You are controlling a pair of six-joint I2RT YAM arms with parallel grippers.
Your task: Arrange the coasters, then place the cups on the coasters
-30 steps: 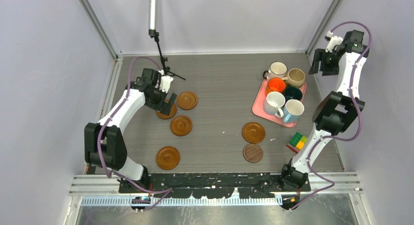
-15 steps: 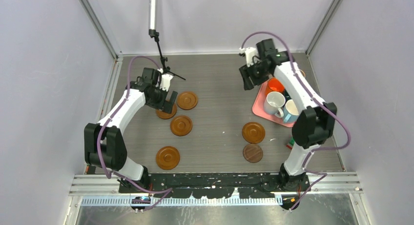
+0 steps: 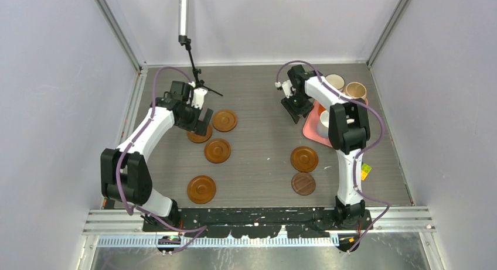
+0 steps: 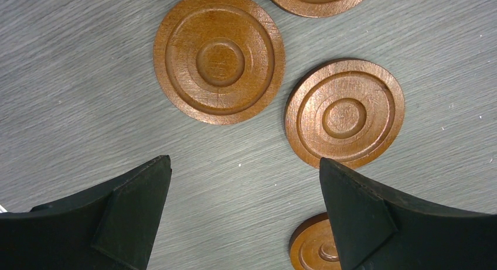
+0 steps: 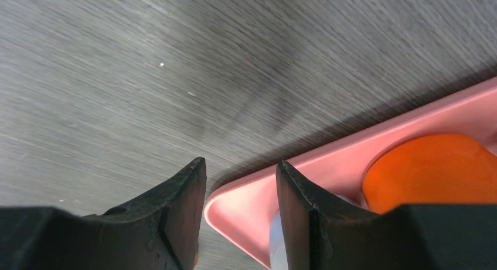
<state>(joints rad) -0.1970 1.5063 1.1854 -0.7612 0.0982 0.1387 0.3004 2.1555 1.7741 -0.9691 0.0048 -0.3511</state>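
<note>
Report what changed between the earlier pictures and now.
The right arm swung from the far right corner leftward over the cups, bringing the right gripper down to the pink tray at its left corner. Its jaws narrowed astride the rim, but no grip is visible. The left gripper, open above the coasters, did not move, and neither did the coasters or the tray.

A grey wood-grained counter point(image 3: 258, 147) is enclosed by pale walls point(image 3: 53, 77). A pink tray point(image 3: 310, 129) is set toward its right side, partly hidden. Coloured toy bricks point(image 3: 366, 170) are glimpsed nearer the front. A black stand point(image 3: 195, 71) holds up a grey pole point(image 3: 184, 12) at the back.
</note>
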